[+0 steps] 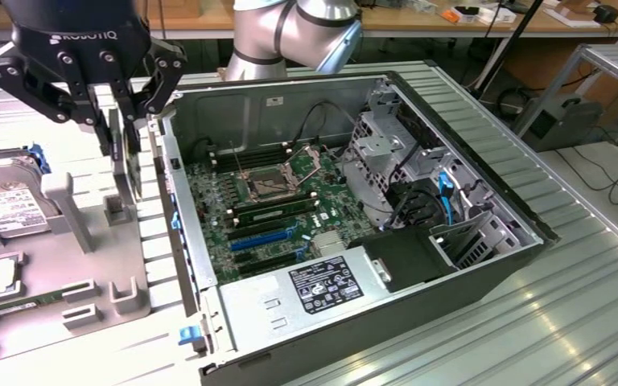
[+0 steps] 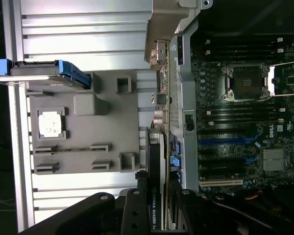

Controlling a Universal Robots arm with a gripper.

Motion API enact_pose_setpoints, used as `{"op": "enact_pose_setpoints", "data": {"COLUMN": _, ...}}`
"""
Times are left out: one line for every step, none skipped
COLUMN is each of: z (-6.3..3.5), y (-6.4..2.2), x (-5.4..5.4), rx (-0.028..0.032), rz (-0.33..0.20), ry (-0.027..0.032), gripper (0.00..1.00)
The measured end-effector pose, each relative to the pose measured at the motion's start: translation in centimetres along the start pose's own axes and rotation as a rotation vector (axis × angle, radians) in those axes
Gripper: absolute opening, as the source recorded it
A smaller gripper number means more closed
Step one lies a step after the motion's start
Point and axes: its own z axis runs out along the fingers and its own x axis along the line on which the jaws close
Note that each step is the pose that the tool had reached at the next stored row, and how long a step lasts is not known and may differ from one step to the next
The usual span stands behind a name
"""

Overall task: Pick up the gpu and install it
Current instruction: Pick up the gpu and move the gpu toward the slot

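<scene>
The gripper (image 1: 123, 129) had its fingers clamped on the gpu (image 1: 126, 173); the card stood upright on its edge over the gray tray (image 1: 78, 249), just beside the open case (image 1: 177, 233), outside its wall.

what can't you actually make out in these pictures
- gpu top edge, exterior view: behind the gripper
- gpu face, wrist view: seen edge-on
- hard drive, exterior view: cut off by that view's left edge
- power supply label, exterior view: print too small to read
</scene>
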Motion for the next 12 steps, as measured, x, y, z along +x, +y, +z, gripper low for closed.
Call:
{"op": "enact_pose_setpoints", "data": {"z": 0.01, "y": 0.01, "x": -0.1, "rx": 0.0, "rz": 0.0, "ry": 0.0, "gripper": 0.27}}
{"op": "enact_pose_setpoints", "data": {"z": 0.01, "y": 0.01, "x": -0.3, "rx": -0.0001, "rz": 0.0, "ry": -0.0001, "gripper": 0.27}}
{"op": "enact_pose_setpoints", "data": {"z": 0.01, "y": 0.02, "x": -0.4, "rx": 0.0, "rz": 0.0, "ry": 0.0, "gripper": 0.27}}
{"op": "enact_pose_setpoints", "data": {"z": 0.02, "y": 0.03, "x": -0.6, "rx": 0.0, "rz": 0.0, "ry": 0.0, "gripper": 0.27}}
{"op": "enact_pose_setpoints", "data": {"z": 0.03, "y": 0.03, "x": -0.8, "rx": 0.0, "rz": 0.0, "ry": 0.0, "gripper": 0.27}}
{"op": "enact_pose_setpoints", "data": {"z": 0.03, "y": 0.04, "x": -1.0, "rx": 0.0, "rz": 0.0, "ry": 0.0, "gripper": 0.27}}
{"op": "enact_pose_setpoints", "data": {"z": 0.04, "y": 0.05, "x": -1.1, "rx": 0.0, "rz": 0.0, "ry": 0.0, "gripper": 0.27}}
{"op": "enact_pose_setpoints", "data": {"z": 0.04, "y": 0.05, "x": -1.2, "rx": -0.0001, "rz": 0.0, "ry": 0.0, "gripper": 0.27}}
{"op": "enact_pose_setpoints", "data": {"z": 0.04, "y": 0.06, "x": -1.3, "rx": 0.0, "rz": 0.0, "ry": 0.0, "gripper": 0.27}}
{"op": "enact_pose_setpoints", "data": {"z": 0.05, "y": 0.06, "x": -1.5, "rx": 0.0, "rz": 0.0, "ry": 0.0, "gripper": 0.27}}
{"op": "enact_pose_setpoints", "data": {"z": 0.05, "y": 0.07, "x": -1.6, "rx": 0.0, "rz": 0.0, "ry": 0.0, "gripper": 0.27}}
{"op": "enact_pose_setpoints", "data": {"z": 0.06, "y": 0.07, "x": -1.7, "rx": 0.0, "rz": 0.0, "ry": 0.0, "gripper": 0.27}}
